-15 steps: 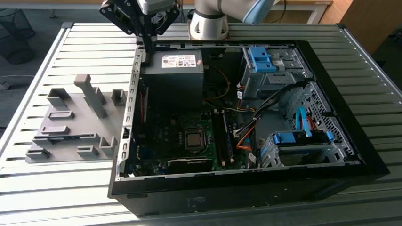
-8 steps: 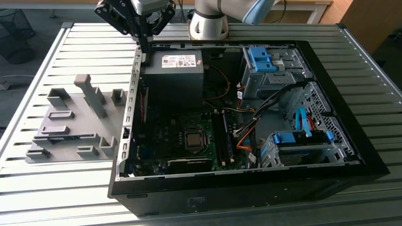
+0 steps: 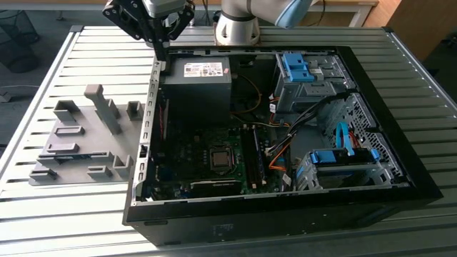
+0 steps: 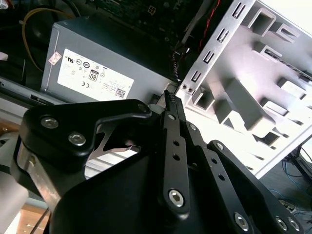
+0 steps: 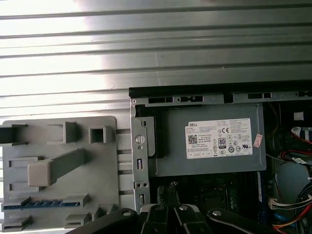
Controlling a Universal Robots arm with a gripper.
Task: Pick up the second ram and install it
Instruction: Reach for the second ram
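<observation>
One stick, the second ram (image 5: 39, 203), sits edge-up in the grey fixture (image 5: 48, 127), graspable; gripper (image 5: 167, 189) narrow, empty, near the power supply (image 5: 209, 163).

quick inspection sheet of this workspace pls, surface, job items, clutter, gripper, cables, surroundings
surface: slatted metal table carrying a grey fixture plate and an open computer case
job's things: second ram stands on edge in a slot of the fixture plate, apart from the gripper, not yet picked up
clutter: nothing seen
grippers: gripper shut and empty, hanging over the case's edge beside the power supply
cables: orange and black wire bundles inside the case; a yellow wire by the power supply
surroundings: robot base behind the case; wooden panel at the exterior view's right
</observation>
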